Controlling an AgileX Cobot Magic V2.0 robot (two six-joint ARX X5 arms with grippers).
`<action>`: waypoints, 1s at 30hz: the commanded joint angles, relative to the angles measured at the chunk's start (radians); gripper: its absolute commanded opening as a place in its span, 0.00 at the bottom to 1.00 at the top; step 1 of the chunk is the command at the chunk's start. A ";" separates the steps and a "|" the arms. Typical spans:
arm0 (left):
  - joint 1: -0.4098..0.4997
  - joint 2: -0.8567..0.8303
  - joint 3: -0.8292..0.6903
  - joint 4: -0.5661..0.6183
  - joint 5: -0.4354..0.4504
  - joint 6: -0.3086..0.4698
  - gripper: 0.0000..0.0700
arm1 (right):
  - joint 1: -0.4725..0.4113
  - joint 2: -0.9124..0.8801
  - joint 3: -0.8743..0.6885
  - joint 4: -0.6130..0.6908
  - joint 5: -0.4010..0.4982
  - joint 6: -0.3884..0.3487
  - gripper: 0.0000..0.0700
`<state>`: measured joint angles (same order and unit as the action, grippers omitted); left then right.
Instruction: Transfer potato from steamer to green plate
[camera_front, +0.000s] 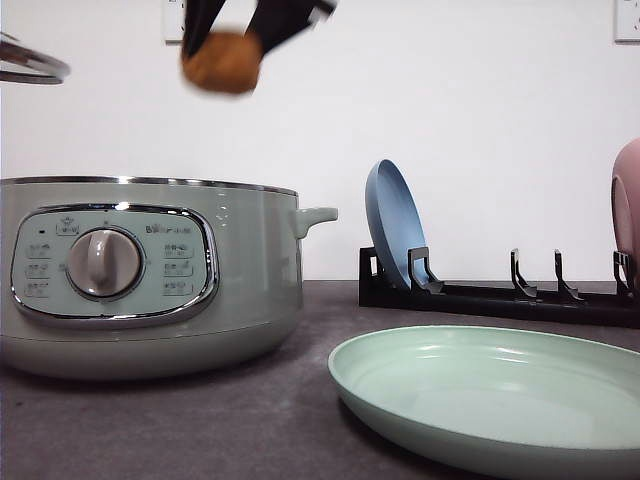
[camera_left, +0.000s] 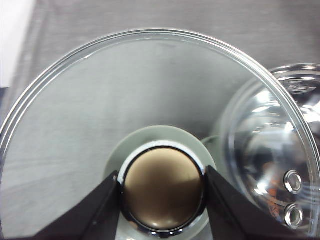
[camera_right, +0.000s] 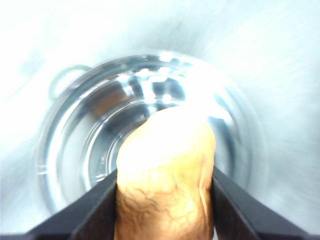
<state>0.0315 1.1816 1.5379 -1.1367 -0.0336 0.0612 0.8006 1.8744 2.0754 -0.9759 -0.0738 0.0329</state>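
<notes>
Front view: right gripper (camera_front: 225, 45) high above the steamer (camera_front: 150, 280), fingers clamped on the potato (camera_front: 221, 62), which hangs in the air over the pot's right half. Pic is motion-blurred there. Green plate (camera_front: 500, 395) sits near and to the right on the dark table (camera_front: 200, 430), nothing on it. Behind it, a black rack (camera_front: 500, 295) w/ a blue plate (camera_front: 395, 225) standing on edge; pink dish (camera_front: 628, 205) at far right.

Left wrist view: left gripper (camera_left: 162, 187) closed on the lid knob (camera_left: 162, 187), holding the glass lid (camera_left: 100, 115) off to the left.

Right wrist view: potato (camera_right: 165, 175) pinched between both fingers, open pot below.

Risks: smooth rounded potato could slip from the pinch during the sideways carry & drop back into the pot or onto the table; releasing from too high, it may roll off the shallow plate.
</notes>
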 joint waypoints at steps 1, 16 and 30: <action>-0.007 -0.011 0.026 0.037 0.011 -0.002 0.00 | -0.003 -0.030 0.029 -0.040 0.008 -0.038 0.24; -0.088 -0.011 0.026 0.037 0.038 -0.002 0.00 | -0.139 -0.358 -0.079 -0.299 0.022 -0.042 0.24; -0.136 -0.012 0.026 0.036 0.087 -0.002 0.00 | -0.176 -0.768 -0.794 0.046 0.022 0.124 0.24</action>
<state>-0.1040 1.1816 1.5379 -1.1370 0.0548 0.0612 0.6155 1.1071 1.3053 -0.9526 -0.0522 0.0977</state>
